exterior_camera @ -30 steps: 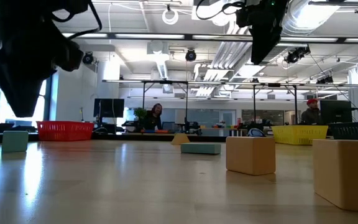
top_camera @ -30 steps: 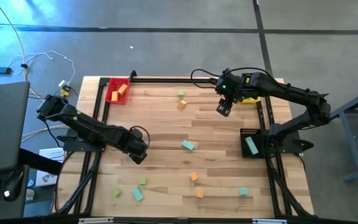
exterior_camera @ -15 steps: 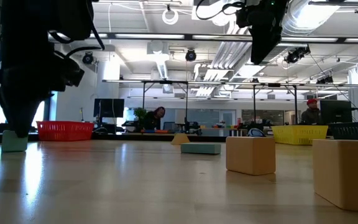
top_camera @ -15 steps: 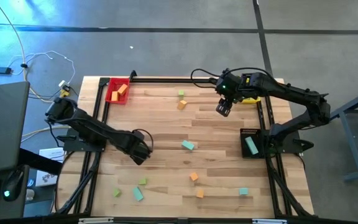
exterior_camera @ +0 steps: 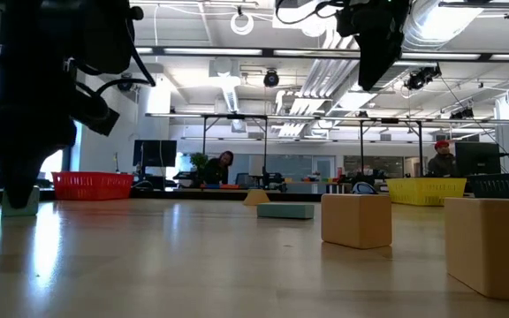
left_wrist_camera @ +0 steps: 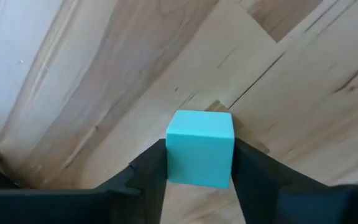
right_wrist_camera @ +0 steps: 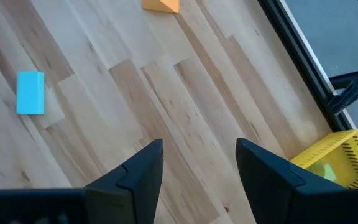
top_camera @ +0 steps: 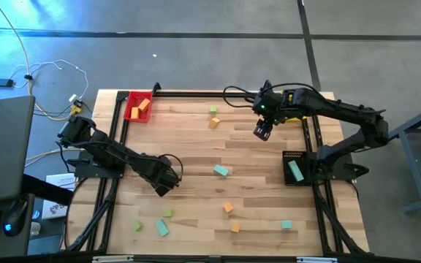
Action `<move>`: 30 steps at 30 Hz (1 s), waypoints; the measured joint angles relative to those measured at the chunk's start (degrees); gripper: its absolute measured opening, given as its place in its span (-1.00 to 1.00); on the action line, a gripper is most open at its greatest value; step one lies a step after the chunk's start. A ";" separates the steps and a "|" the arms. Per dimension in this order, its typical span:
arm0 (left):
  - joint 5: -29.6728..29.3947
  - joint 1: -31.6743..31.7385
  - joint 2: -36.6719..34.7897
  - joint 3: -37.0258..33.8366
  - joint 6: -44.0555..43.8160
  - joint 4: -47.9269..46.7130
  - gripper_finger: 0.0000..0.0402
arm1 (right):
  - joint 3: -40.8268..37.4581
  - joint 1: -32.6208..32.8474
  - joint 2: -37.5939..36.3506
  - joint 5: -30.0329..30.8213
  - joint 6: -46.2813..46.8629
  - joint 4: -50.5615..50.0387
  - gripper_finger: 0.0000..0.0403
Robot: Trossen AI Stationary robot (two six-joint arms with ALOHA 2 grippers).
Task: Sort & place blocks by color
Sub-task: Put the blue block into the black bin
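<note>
The wooden table (top_camera: 196, 146) carries the whole scene. The left arm (top_camera: 115, 153) reaches in low over its left side, and the right arm (top_camera: 335, 113) stretches across the far right edge.

A red tray (top_camera: 138, 107) sits at the far left corner with orange blocks inside; a yellow tray (right_wrist_camera: 340, 155) stands at the far right corner, and a dark tray (top_camera: 295, 169) on the right edge holds a teal bar.

The left gripper (left_wrist_camera: 199, 163) is down at the tabletop, its fingers (left_wrist_camera: 148, 168) closed against both sides of a teal cube (left_wrist_camera: 200, 147) that rests on the wood.

The right gripper (right_wrist_camera: 199, 163) hangs above the table near the yellow tray, fingers spread wide with nothing between them.

Loose blocks lie scattered: a teal bar (top_camera: 221, 171) near the middle, a green cube (top_camera: 213, 109) and an orange block (top_camera: 213, 123) at the far side, and several orange, green and teal pieces (top_camera: 229, 208) along the near edge.
</note>
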 joint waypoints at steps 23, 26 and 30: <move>-4.20 10.84 -11.70 -0.03 29.04 25.09 -0.47 | 0.00 11.46 0.00 0.02 -1.36 6.58 -0.07; -1.90 13.92 -13.43 -0.03 32.24 31.31 -0.47 | 0.00 12.96 0.00 0.17 -4.60 6.63 -0.07; 2.94 18.36 -14.88 -0.03 35.54 40.17 -0.46 | 0.00 15.80 0.00 0.97 -8.83 8.32 -0.07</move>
